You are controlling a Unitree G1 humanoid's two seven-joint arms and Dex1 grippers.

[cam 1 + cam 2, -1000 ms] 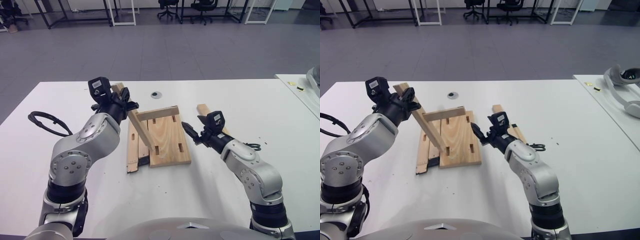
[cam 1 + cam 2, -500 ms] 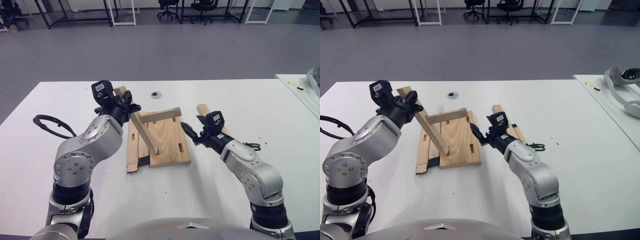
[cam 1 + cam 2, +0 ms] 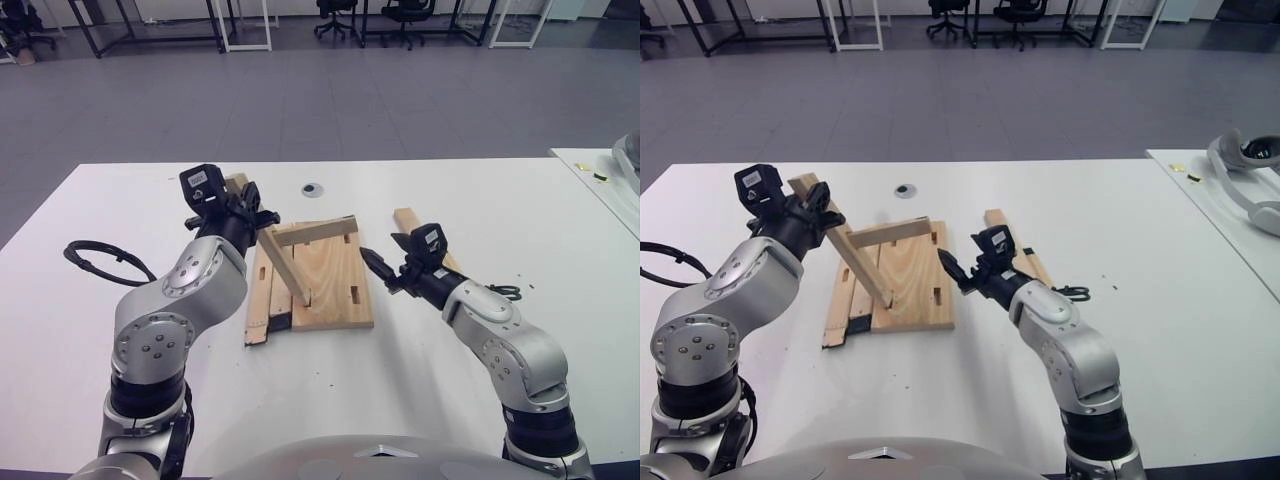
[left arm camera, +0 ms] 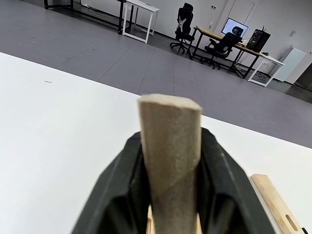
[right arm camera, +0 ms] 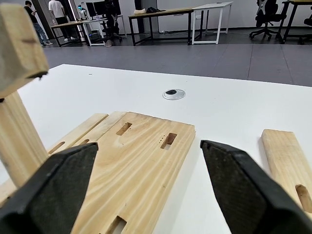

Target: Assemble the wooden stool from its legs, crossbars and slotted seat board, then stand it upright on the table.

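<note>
Left gripper point(image 3: 250, 205): clamping top of leg point(image 3: 285, 262); leg leaning, foot meeting board point(image 3: 335, 290) near slot, mid-desk point(image 3: 500, 215).
Right gripper point(image 3: 376, 268): hanging wide beside board, touching nothing.
Risks: unbraced board likely sliding under push; slanted leg jamming; crossbar point(image 3: 315, 230) working loose.

The loose leg point(image 3: 405, 218) lies half hidden behind the right arm point(image 3: 480, 315)
</note>
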